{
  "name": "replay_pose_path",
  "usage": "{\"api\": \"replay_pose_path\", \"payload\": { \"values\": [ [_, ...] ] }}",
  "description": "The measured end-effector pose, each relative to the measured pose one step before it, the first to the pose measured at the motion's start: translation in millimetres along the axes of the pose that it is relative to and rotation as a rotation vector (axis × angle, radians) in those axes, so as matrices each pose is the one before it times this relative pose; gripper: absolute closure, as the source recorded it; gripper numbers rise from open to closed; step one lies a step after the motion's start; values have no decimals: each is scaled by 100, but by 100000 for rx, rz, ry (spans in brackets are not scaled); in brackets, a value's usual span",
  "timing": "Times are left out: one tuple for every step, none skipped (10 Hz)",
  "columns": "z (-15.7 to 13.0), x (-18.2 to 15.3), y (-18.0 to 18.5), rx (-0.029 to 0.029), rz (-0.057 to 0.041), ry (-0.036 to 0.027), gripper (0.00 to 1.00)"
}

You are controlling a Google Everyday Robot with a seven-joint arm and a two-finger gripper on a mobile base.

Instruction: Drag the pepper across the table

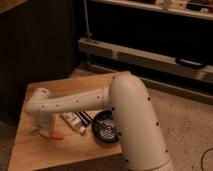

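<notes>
The gripper [46,131] is pressing down over the pepper [54,134] near the table's [75,85] left edge, finger state untellable, and could be slipping off it

My gripper [46,131] hung over the table [30,150], matt plank wood; the pepper [56,135] looked smooth; my arm [75,102] was matt white plastic.

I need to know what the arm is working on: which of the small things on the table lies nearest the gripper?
The orange pepper, right at the gripper near the table's left edge. The white bottle and black bowl lie farther right.
</notes>
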Motion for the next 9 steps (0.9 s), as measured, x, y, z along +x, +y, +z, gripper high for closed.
{"api": "replay_pose_path", "payload": {
  "values": [
    [-6,4,111,-378,71,-71,69],
    [-122,54,-45,-133,-137,60,69],
    [-30,6,-89,-37,-168,-273,69],
    [4,-12,7,31,67,7,69],
    [-6,-53,138,-96,502,130,69],
    [-104,-236,908,-960,2526,852,69],
    [-107,-400,1333,-1011,2467,150,69],
    [-20,-468,1433,-795,2292,80,69],
    [13,-87,-11,-216,-402,-354,69]
  ]
}}
